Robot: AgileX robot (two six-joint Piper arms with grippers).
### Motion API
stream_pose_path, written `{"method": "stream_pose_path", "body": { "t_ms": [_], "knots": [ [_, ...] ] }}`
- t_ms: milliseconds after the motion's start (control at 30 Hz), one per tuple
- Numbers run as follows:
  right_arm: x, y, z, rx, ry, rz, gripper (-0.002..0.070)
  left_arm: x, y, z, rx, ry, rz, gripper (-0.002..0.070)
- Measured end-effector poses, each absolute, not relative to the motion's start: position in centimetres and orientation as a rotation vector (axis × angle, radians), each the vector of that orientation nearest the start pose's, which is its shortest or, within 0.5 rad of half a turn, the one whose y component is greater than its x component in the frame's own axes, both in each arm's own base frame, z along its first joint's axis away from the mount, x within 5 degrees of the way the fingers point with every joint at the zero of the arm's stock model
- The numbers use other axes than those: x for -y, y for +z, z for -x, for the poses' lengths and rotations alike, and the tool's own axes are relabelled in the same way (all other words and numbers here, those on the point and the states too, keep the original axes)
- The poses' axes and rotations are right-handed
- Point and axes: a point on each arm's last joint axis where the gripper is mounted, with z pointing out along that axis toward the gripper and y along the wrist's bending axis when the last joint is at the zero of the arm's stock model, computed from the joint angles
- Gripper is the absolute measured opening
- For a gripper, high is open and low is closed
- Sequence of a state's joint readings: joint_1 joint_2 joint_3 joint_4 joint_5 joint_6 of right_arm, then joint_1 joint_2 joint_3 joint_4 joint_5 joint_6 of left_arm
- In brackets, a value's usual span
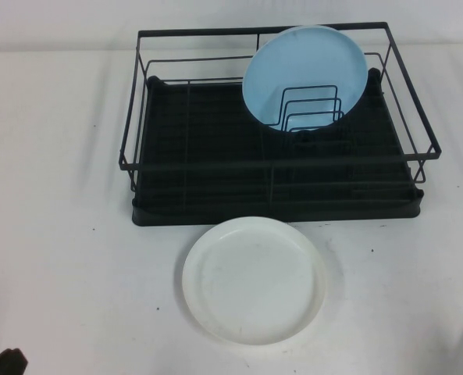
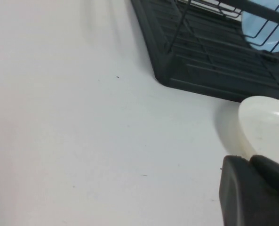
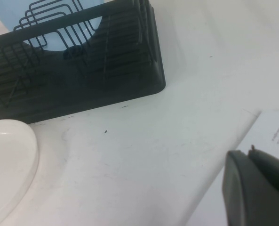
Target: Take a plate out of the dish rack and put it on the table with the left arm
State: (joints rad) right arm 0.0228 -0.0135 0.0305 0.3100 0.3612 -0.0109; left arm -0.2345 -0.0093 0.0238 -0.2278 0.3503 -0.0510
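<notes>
High view – plate [image 1: 254, 280] flat on table [image 1: 67, 234], left gripper [image 1: 5, 362] shut, right gripper [image 3: 257, 190] aside.

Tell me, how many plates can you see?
2. The white plate lies flat on the table, just in front of the dish rack. The light blue plate stands upright inside the rack against the wire dividers. None seems hidden.

Test bench: bare white table [image 1: 59, 234] with dish rack [image 1: 274, 168].
</notes>
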Motion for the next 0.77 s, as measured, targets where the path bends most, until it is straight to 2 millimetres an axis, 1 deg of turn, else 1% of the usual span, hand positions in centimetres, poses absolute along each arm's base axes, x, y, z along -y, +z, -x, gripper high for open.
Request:
{"method": "stream_pose_path", "body": {
  "t_ms": [233, 767],
  "knots": [
    [-1.1, 17.26, -5.25, -1.849, 0.311, -0.163, -0.0018, 1.65, 17.44, -5.08, -1.856, -0.331, -0.084, -0.0001],
    [-1.1, 17.26, -5.25, -1.849, 0.311, -0.163, -0.0018, 1.59, 17.43, -5.09, -1.855, -0.313, -0.096, -0.0001]
  ]
}}
